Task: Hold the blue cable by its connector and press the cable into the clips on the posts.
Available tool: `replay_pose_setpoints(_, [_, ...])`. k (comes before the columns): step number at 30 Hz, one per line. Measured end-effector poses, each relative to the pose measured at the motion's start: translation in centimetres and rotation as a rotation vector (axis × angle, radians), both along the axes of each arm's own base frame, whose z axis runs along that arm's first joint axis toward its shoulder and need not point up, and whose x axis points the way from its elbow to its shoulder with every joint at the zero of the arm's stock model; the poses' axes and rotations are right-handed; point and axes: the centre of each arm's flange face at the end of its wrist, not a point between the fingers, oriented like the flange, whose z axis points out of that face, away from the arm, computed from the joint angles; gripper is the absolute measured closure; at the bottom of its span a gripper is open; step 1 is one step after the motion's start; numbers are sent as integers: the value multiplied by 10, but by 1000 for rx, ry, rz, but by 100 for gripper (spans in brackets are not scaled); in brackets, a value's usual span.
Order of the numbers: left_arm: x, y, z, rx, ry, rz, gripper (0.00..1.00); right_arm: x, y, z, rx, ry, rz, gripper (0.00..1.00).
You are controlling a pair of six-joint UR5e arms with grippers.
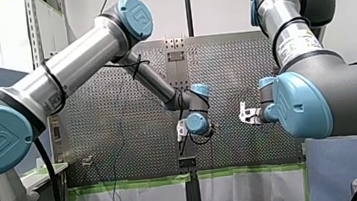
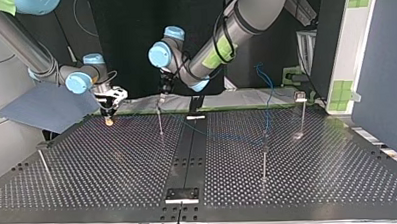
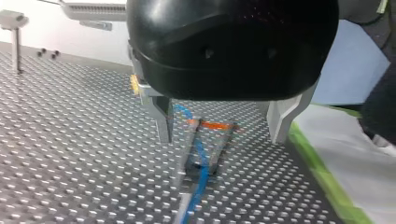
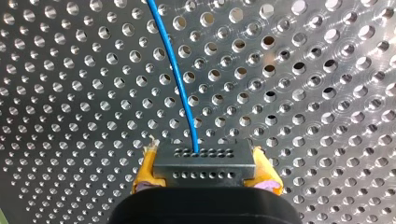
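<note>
Right gripper (image 4: 204, 174) is clamping the connector (image 4: 204, 161), best hold; cable (image 4: 175, 70) is likely handling limp, light. Left gripper (image 3: 222, 134) fingers are standing wide.

You'll find the post (image 3: 215, 156) only a blur in the left wrist view; the blue cable (image 4: 175, 74) runs out of the right wrist view, cut off.

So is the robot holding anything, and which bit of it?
Yes. My right gripper holds the blue cable by its dark connector, between yellow pads. My left gripper is open, holding nothing.
</note>
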Motion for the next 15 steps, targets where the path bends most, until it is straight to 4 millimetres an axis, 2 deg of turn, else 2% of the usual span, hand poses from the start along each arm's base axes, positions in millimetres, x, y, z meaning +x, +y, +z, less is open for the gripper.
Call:
replay_pose_setpoints(6, [-1, -1, -17, 9, 22, -15, 0, 0, 0, 0, 1, -1, 0, 100])
replay_pose_setpoints(15, [-3, -9, -16, -47, -1, -25, 0, 0, 0, 0, 1, -2, 1, 100])
